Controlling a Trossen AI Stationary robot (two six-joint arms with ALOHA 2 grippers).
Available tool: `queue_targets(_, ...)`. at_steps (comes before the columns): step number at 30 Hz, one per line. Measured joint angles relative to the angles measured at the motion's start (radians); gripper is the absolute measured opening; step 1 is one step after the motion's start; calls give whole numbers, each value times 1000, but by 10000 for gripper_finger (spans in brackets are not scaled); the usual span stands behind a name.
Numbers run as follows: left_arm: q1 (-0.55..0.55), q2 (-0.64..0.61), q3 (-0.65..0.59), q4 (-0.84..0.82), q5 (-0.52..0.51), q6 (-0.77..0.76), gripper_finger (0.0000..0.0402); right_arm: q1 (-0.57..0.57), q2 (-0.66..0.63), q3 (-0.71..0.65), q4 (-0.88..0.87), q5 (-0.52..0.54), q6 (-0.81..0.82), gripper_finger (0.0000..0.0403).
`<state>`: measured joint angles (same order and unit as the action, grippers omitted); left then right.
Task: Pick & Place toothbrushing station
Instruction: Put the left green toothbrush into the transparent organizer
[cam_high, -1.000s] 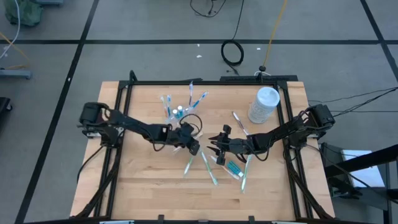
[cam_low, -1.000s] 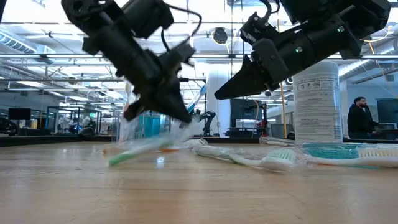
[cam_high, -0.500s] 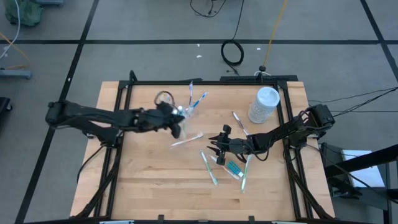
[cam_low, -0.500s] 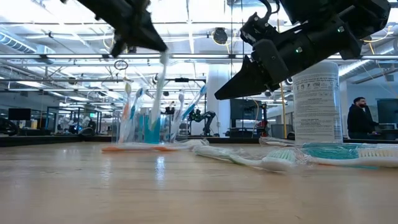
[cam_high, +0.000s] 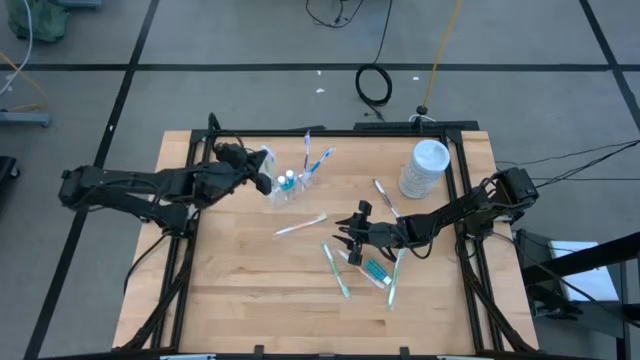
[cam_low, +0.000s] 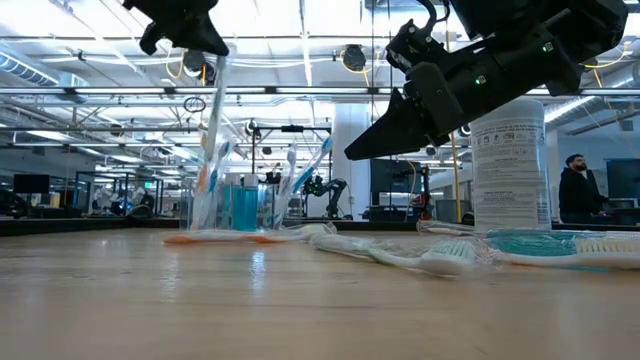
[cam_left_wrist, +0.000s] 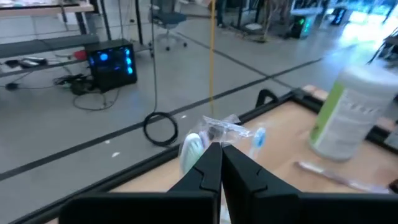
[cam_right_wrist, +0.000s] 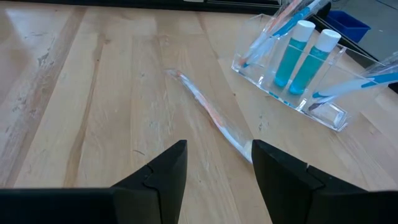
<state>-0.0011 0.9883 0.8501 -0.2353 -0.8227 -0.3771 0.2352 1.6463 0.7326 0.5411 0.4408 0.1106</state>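
Observation:
My left gripper (cam_high: 262, 168) is shut on a wrapped toothbrush (cam_low: 212, 120), above the table just left of the clear cup (cam_high: 290, 190). The cup holds teal tubes (cam_right_wrist: 298, 59) and several toothbrushes (cam_high: 320, 160). My right gripper (cam_high: 345, 237) is open and empty, hovering over loose wrapped toothbrushes at mid-table. One of these (cam_right_wrist: 211, 121) lies flat just ahead of its fingers, and another (cam_high: 335, 270) lies nearer the front edge. My left gripper pinches the toothbrush between its two shut fingers near one end; the wrapper's crinkled end (cam_left_wrist: 219, 127) sticks out past the fingertips. The brush is lifted clear of the table and hangs nearly upright below the fingers (cam_low: 195, 45). I cannot tell whether its lower end touches the cup.
A tall white lidded container (cam_high: 425, 168) stands at the far right. More wrapped toothbrushes (cam_high: 393, 275) and a teal item (cam_high: 376, 268) lie under and near my right arm. One orange-tinted brush (cam_high: 300, 225) lies at mid-table. The strip along the near edge of the table is bare wood.
My left gripper has risen from mid-table and gone toward the far left, to beside the cup. It carries a toothbrush that lay slanted on the wood and now hangs nearly upright, clear of the table.

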Motion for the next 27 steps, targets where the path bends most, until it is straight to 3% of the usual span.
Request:
queue_targets(8, 7, 125, -1, -133, -100, -121, 13, 0, 0, 0, 0, 0, 0, 171)
queue_targets(20, -34, 203, -1, -411, -98, -405, 3, 0, 0, 0, 0, 0, 0, 171)
queue_targets(27, -74, 203, -1, -494, -76, -491, 30, 0, 0, 0, 0, 0, 0, 171)
